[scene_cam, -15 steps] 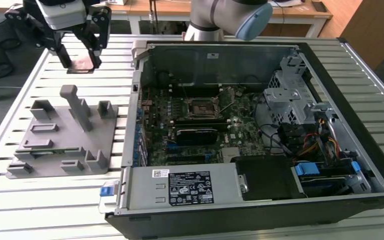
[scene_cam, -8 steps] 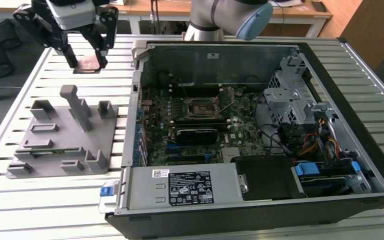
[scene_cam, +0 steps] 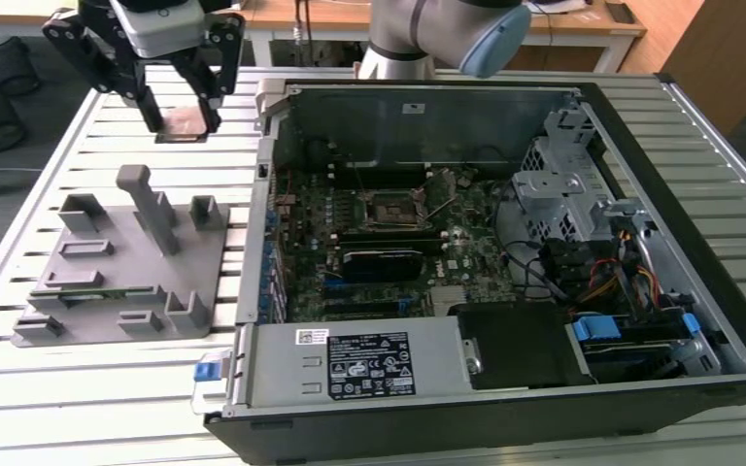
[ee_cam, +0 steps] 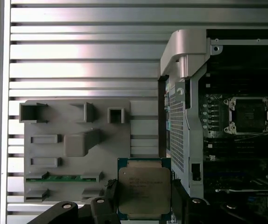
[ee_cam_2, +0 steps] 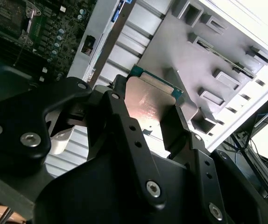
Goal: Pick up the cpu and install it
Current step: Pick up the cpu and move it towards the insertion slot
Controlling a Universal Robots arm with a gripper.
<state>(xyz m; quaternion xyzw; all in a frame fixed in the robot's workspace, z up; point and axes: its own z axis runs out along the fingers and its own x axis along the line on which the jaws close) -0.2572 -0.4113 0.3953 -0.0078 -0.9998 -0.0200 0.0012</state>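
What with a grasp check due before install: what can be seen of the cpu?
The cpu is a flat square chip: a dull silvery metal lid with faint print, on a thin green board that shows as a rim. The gripper clamps it by two opposite edges, lid toward the wrist cameras. It is held over the slatted table, apart from the grey fixture and outside the computer case.

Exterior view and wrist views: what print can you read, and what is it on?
Only "DELL" can be read, on the board inside the computer case.
cpu: faint print on its lid, too small to read.
power supply label: white print, too small.
white sticker beside it: blurred.
label on the case wall: blurred.
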